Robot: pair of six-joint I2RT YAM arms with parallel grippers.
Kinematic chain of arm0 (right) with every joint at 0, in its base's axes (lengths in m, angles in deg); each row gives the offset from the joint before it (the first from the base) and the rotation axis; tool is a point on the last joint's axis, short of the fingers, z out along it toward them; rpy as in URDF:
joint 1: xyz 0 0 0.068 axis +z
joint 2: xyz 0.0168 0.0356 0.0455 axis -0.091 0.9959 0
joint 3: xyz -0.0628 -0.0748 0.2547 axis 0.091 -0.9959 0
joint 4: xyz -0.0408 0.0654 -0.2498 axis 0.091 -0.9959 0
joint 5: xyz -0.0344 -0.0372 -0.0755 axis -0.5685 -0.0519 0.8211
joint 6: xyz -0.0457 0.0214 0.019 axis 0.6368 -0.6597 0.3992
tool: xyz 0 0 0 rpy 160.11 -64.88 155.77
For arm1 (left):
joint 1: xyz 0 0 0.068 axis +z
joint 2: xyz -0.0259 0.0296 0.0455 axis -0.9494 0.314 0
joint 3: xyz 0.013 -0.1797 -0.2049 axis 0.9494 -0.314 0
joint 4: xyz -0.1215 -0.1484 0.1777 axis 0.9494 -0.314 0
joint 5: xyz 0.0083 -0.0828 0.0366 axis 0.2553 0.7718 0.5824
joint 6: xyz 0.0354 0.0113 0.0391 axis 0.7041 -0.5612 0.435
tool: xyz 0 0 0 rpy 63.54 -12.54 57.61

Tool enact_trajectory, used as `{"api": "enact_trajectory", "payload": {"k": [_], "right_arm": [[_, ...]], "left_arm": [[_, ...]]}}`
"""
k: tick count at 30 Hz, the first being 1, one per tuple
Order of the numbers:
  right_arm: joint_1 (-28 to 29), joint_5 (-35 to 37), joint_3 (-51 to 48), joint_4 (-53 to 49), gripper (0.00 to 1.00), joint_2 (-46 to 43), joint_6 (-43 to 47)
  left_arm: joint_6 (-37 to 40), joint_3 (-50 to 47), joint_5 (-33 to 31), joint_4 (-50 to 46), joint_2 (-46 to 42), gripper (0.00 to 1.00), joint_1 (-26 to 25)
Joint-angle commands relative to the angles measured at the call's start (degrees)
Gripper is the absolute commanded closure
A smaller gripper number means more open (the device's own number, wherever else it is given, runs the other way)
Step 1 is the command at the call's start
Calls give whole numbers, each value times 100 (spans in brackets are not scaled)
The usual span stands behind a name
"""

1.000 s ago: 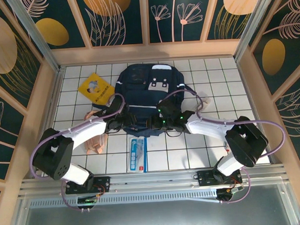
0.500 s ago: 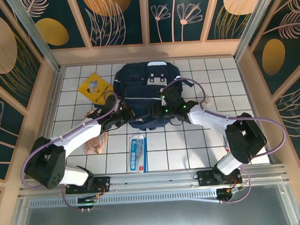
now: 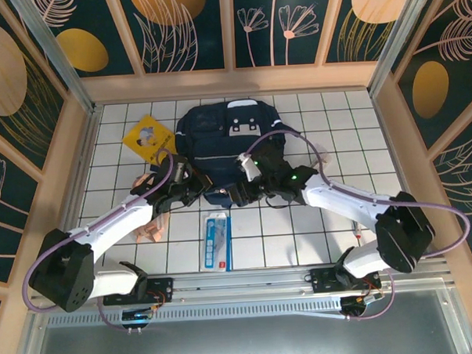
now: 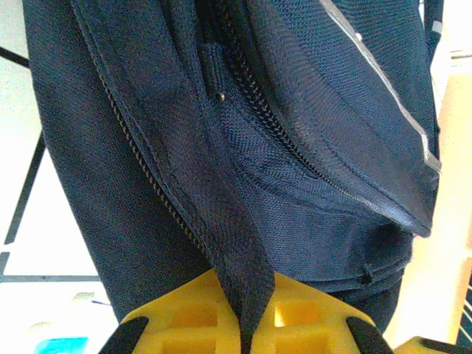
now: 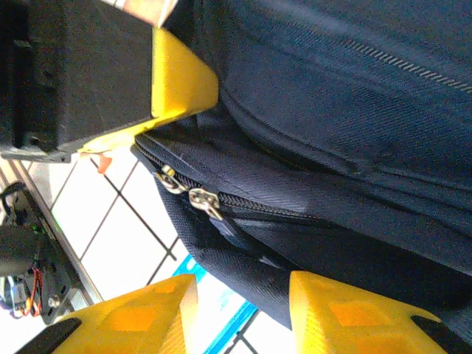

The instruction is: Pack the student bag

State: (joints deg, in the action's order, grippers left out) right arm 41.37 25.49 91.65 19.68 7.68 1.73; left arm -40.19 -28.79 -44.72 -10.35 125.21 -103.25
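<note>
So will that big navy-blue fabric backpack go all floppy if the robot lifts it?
Probably floppy: the navy-blue fabric backpack folds and creases where the left gripper pinches a band of its cloth. It would likely sag rather than keep its shape. The woven cloth looks grippy, so slipping seems unlikely.

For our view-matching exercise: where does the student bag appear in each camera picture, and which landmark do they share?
Top external: student bag, upper centre of the picture.
Left wrist: bag spans the frame, top to bottom.
Right wrist: bag covers the right and centre.
Shared landmark: white tiled table beside the bag.
</note>
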Motion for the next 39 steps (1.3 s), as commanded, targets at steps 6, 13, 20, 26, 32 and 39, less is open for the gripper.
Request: {"api": "enact_trajectory", "payload": {"k": [6,13,20,26,32,39], "right_arm": [[188,-273,542,3,59,541,116],[206,-23,633,-143,56,760,326],[225,-130,611,-78,58,953,333],[191,-872,618,10,60,1054,688],[62,-1703,741,-105,64,1180,1150],[-258,-1882,596,212,71,1099,980]], "left_arm": [[-159,96,524,494,-32,100,-65],[-153,131,669,555,58,100,-62],[-200,92,685,708,68,100,-63],[-197,60,772,819,79,100,-62],[58,135,810,628,49,100,-64],[78,62,834,648,23,100,-62]]}}
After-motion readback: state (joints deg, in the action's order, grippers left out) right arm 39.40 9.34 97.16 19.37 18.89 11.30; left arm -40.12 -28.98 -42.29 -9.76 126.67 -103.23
